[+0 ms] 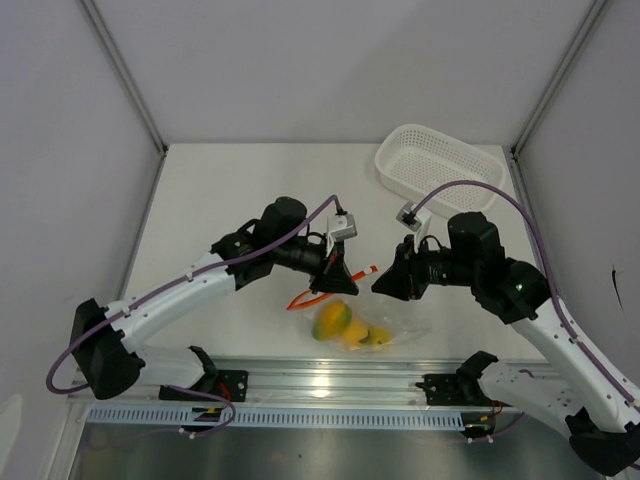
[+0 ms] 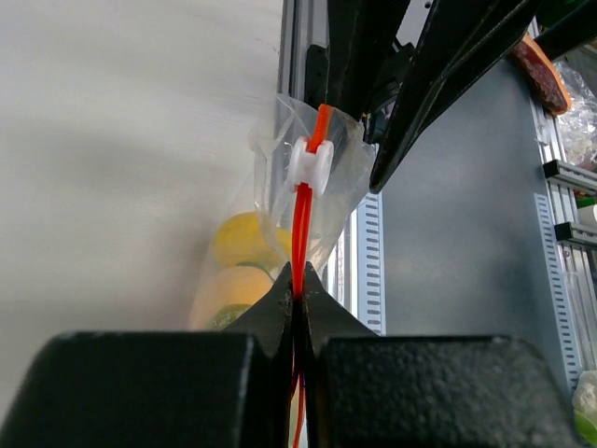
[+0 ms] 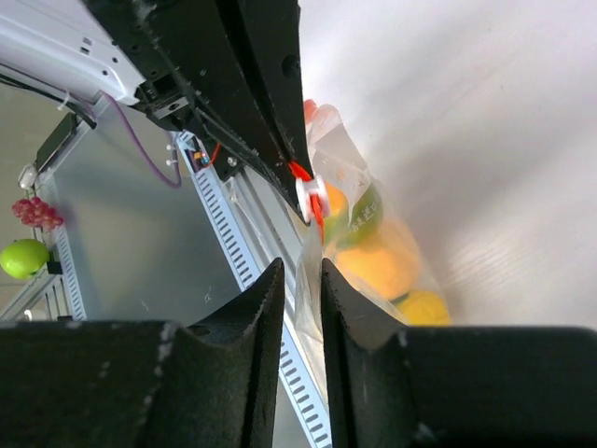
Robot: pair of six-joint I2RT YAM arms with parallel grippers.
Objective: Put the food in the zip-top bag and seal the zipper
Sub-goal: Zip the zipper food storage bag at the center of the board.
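Observation:
The clear zip-top bag (image 1: 405, 325) is held up near the table's front edge with the food inside: a green-patched mango (image 1: 331, 319), a second orange piece (image 1: 354, 335) and a small yellow one (image 1: 379, 337). My left gripper (image 2: 298, 273) is shut on the red-orange zipper (image 2: 300, 224), just below its white slider (image 2: 311, 166). My right gripper (image 3: 301, 267) faces it from the other side, jaws slightly apart, with the bag's clear edge (image 3: 312, 280) loose between them. From the right wrist, the slider (image 3: 311, 193) sits against the left gripper's fingers and the food (image 3: 378, 269) shows through the plastic.
A white perforated basket (image 1: 440, 170) stands at the back right of the table. The aluminium rail (image 1: 330, 378) with both arm bases runs along the near edge, right beside the bag.

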